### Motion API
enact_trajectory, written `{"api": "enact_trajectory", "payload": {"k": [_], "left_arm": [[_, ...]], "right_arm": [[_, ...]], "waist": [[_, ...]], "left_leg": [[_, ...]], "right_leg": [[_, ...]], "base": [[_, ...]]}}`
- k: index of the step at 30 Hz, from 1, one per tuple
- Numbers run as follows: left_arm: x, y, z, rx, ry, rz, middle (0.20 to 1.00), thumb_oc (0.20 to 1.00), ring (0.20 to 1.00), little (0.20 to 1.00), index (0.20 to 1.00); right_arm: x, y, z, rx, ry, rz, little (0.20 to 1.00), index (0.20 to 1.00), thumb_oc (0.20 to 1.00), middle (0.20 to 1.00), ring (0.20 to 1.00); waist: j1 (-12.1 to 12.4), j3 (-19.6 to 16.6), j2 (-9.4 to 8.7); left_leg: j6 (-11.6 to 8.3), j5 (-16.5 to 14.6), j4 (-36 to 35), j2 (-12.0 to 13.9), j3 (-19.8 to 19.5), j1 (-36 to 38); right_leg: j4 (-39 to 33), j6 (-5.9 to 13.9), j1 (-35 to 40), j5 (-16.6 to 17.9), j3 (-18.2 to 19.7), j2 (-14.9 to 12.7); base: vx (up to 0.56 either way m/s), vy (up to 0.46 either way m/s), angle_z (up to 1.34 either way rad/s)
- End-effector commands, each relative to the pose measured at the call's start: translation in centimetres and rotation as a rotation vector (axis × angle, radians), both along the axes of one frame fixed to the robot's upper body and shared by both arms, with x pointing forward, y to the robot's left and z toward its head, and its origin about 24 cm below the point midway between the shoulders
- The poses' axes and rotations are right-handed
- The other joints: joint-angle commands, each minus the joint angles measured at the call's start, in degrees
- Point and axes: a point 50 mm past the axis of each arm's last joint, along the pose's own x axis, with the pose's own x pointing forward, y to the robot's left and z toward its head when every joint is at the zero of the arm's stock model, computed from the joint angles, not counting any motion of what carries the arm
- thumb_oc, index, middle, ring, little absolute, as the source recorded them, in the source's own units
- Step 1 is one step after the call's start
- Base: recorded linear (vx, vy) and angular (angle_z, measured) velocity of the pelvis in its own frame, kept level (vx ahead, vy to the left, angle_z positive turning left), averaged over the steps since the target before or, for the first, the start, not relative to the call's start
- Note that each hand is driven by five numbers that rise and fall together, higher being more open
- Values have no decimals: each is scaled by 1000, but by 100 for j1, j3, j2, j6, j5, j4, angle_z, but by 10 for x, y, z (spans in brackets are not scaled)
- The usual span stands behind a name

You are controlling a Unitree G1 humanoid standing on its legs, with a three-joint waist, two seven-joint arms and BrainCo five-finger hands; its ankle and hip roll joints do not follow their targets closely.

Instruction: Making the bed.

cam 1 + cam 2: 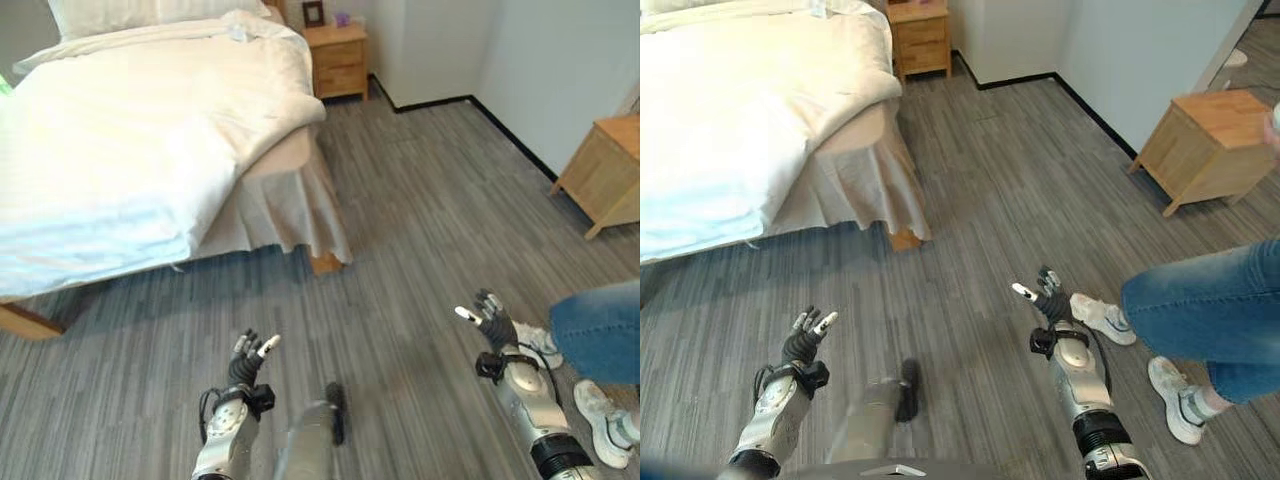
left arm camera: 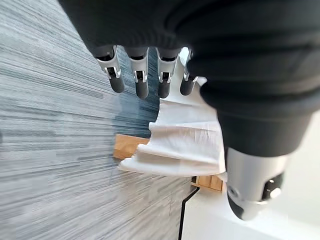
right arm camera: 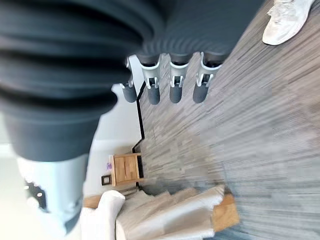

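Both hands [image 1: 247, 362] [image 1: 492, 322] open above floor [image 1: 420, 200]

**Right eye view: hands over floor, bed upper left**

Bed [image 1: 840, 170] upper left, white duvet [image 1: 730, 120] rumpled, folded back from its near corner; beige bed skirt [image 1: 865, 195] exposed below. Left hand [image 1: 803, 343] and right hand [image 1: 1048, 298] both raised over the grey floor [image 1: 990, 200], fingers [image 1: 825, 322] spread, holding nothing, well apart from the bed. Person's jeans leg [image 1: 1210, 315] and white shoes [image 1: 1102, 318] just beside the right hand. Wooden nightstand [image 1: 920, 38] by the bedhead; wooden cabinet [image 1: 1205, 145] at right wall.
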Motion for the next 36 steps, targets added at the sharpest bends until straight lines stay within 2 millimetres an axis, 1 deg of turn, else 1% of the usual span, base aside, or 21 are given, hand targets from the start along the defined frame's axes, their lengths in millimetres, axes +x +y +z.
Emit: {"api": "enact_trajectory", "payload": {"k": [1, 2, 3, 4, 5, 6, 7, 8, 10, 11, 12, 14, 16, 17, 20, 23, 24, 28, 30, 31, 36], "left_arm": [[36, -11, 46, 86, -220, -143, 1000, 1000, 1000, 1000, 1000], [36, -12, 49, 86, -235, -150, 1000, 1000, 1000, 1000, 1000], [36, -12, 49, 86, -235, -151, 1000, 1000, 1000, 1000, 1000], [34, -12, 50, 70, -248, -140, 1000, 1000, 1000, 1000, 1000], [34, -11, 49, 83, -238, -144, 1000, 1000, 1000, 1000, 1000], [34, -11, 49, 83, -237, -145, 1000, 1000, 1000, 1000, 1000], [35, -10, 52, 101, -233, -145, 1000, 1000, 1000, 1000, 1000], [39, -10, 56, 112, -247, -143, 1000, 1000, 1000, 1000, 1000], [45, -12, 61, 149, -260, -174, 1000, 1000, 1000, 1000, 1000], [47, -14, 65, 161, -279, -196, 1000, 1000, 1000, 1000, 1000], [47, -14, 65, 161, -279, -196, 1000, 1000, 1000, 1000, 1000], [49, -25, 70, 169, -301, -283, 1000, 1000, 1000, 1000, 1000], [49, -35, 69, 161, -302, -344, 1000, 1000, 1000, 1000, 1000], [49, -42, 68, 161, -306, -385, 1000, 1000, 1000, 1000, 1000], [48, -54, 70, 153, -320, -460, 1000, 1000, 1000, 1000, 1000], [45, -59, 72, 151, -332, -498, 1000, 1000, 1000, 1000, 1000], [39, -60, 72, 140, -332, -528, 1000, 1000, 1000, 1000, 1000], [28, -56, 65, 96, -309, -519, 1000, 1000, 1000, 1000, 1000], [29, -50, 62, 70, -291, -491, 1000, 1000, 1000, 1000, 1000], [27, -52, 57, 41, -271, -488, 1000, 1000, 1000, 1000, 1000], [15, -50, 53, 34, -247, -507, 1000, 1000, 1000, 1000, 1000]], "right_arm": [[5, -15, 28, -20, -137, -44, 1000, 1000, 1000, 1000, 1000], [2, -13, 23, -20, -112, -25, 1000, 1000, 1000, 1000, 1000], [1, -13, 23, -20, -112, -25, 1000, 1000, 1000, 1000, 1000], [0, -7, 18, -35, -90, 16, 1000, 1000, 1000, 1000, 1000], [-2, -6, 15, -30, -78, 15, 1000, 1000, 1000, 1000, 1000], [-2, -6, 15, -29, -78, 15, 1000, 1000, 1000, 1000, 1000], [2, -1, 14, 58, -87, -26, 1000, 1000, 1000, 1000, 1000], [4, 3, 15, 120, -102, -46, 1000, 1000, 1000, 1000, 1000], [10, 2, 23, 102, -135, -36, 1000, 1000, 1000, 1000, 1000], [10, 1, 27, 78, -144, -27, 1000, 1000, 1000, 1000, 1000], [10, 1, 27, 78, -144, -27, 1000, 1000, 1000, 1000, 1000], [5, -5, 27, 92, -150, -45, 1000, 1000, 1000, 1000, 1000], [2, -10, 27, 82, -149, -46, 1000, 1000, 1000, 1000, 1000], [-2, -13, 25, 77, -142, -51, 1000, 1000, 1000, 1000, 1000], [-16, -20, 18, 86, -122, -82, 1000, 1000, 1000, 1000, 1000], [-25, -23, 14, 106, -111, -98, 1000, 1000, 1000, 1000, 1000], [-33, -26, 8, 128, -92, -112, 1000, 1000, 1000, 1000, 1000], [-36, -33, 6, 94, -70, -99, 1000, 1000, 1000, 1000, 1000], [-35, -50, 16, 28, -93, -119, 1000, 1000, 1000, 1000, 1000], [-39, -60, 22, 16, -118, -163, 1000, 1000, 1000, 1000, 1000], [-43, -64, 23, 15, -132, -193, 1000, 1000, 1000, 1000, 1000]], "waist": [[-67, -165, 300], [-2, -193, 267], [4, -194, 264], [162, -440, 133], [255, -540, -6], [259, -549, -20], [213, -431, -48], [109, -301, 54], [-125, -136, 220], [-200, -118, 258], [-222, -120, 268], [-372, -73, 273], [-480, -61, 188], [-607, -67, 93], [-698, -75, -89], [-720, -93, -177], [-694, -84, -218], [-653, -89, -199], [-747, 26, -158], [-895, 45, -107], [-954, 47, -7]], "left_leg": [[-310, 377, -245, 625, 999, 817], [-85, 253, -250, 561, 1118, 870], [-82, 248, -251, 558, 1124, 874], [212, -101, -336, 300, 949, 1009], [378, -269, -364, 107, 895, 1130], [387, -274, -371, 92, 904, 1128], [665, -524, -458, -85, 714, 1524], [728, -598, -533, -34, 615, 1802], [766, -805, -523, 45, 359, 2164], [743, -874, -537, 41, 155, 2350], [739, -860, -541, 51, 131, 2345], [557, -963, -574, 124, -391, 2560], [411, -1032, -638, 152, -795, 2674], [328, -1125, -637, 138, -1079, 2750], [214, -1165, -840, 191, -1603, 2851], [155, -1163, -1017, 277, -1995, 2972], [87, -1117, -1020, 346, -2260, 2949], [-93, -1023, -897, 492, -2465, 2696], [-201, -914, -637, 661, -2014, 2271], [-185, -859, -591, 790, -1319, 2160], [-200, -817, -696, 782, -1403, 2173]], "right_leg": [[163, 80, -374, 395, -183, -495], [220, 100, -305, 305, -201, -562], [222, 103, -304, 302, -197, -567], [610, 272, -268, 290, -348, -817], [1301, 489, -380, 749, -426, -1078], [1331, 501, -399, 729, -420, -1098], [3297, 836, -1065, 2069, -323, -1456], [4020, 851, -1515, 2262, -338, -1580], [4717, 720, -2170, 1906, -419, -1675], [4623, 650, -2332, 1747, -503, -1901], [4602, 637, -2317, 1756, -537, -1893], [3811, 525, -2483, 1597, -603, -2395], [2867, 586, -2531, 1727, -112, -2269], [2045, 643, -2570, 1689, 547, -2007], [1052, 942, -2530, 1752, 1755, -1710], [958, 1015, -2552, 1745, 2200, -1478], [972, 967, -2491, 1698, 2160, -1457], [630, 846, -2293, 1576, 1786, -1424], [682, 704, -2183, 1458, 1266, -1545], [592, 651, -2034, 1425, 905, -1634], [512, 607, -2053, 1447, 893, -1511]], "base": [[467, 10, 25], [323, 22, 28], [452, 97, 39], [544, 128, 18], [547, 132, 8], [415, 184, 25], [364, 170, 47], [454, 167, 93], [340, -19, 126], [253, -65, 167], [255, -87, 172], [337, -281, 191], [352, -394, 171], [332, -349, 151], [302, -319, 124], [200, -250, 102], [214, -329, 102], [94, -326, 55], [-12, -270, 116], [-43, -92, 149], [-23, -24, 96]]}}
